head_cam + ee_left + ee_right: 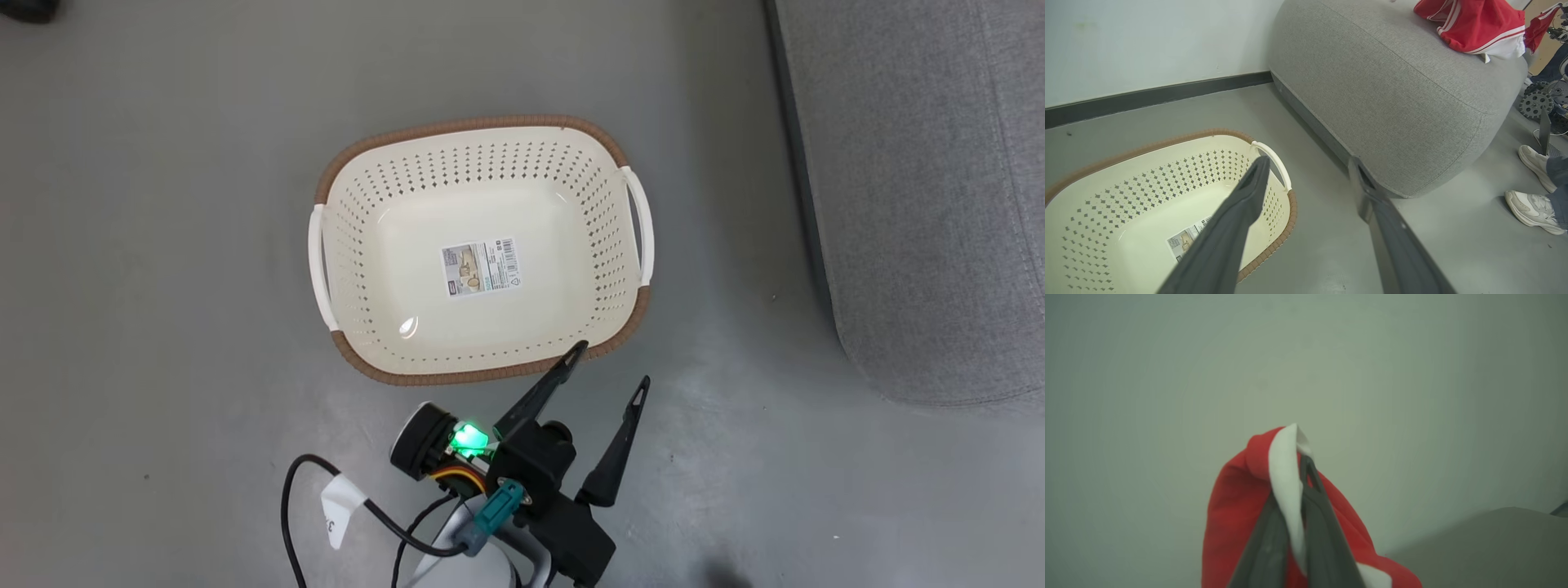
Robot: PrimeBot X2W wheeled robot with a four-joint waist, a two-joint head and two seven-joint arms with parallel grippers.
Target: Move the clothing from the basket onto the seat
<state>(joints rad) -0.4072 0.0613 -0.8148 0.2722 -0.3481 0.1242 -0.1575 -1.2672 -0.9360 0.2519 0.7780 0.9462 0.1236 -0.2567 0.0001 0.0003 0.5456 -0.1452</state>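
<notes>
Clothing (1474, 24), red with white stripes, rests bunched on the seat's (1396, 94) top, a white-edged fold pinched between the right gripper's (1305, 465) closed fingers; one end seems lifted. Left to right in the head view: the basket (482, 135) on the floor (163, 327), label (480, 267) on its bare bottom; the left gripper (612, 363) at its near rim, fingers wide apart, gripping nothing; the seat.

paper label (480, 267) in basket (351, 245), barcode, txt illegible
</notes>
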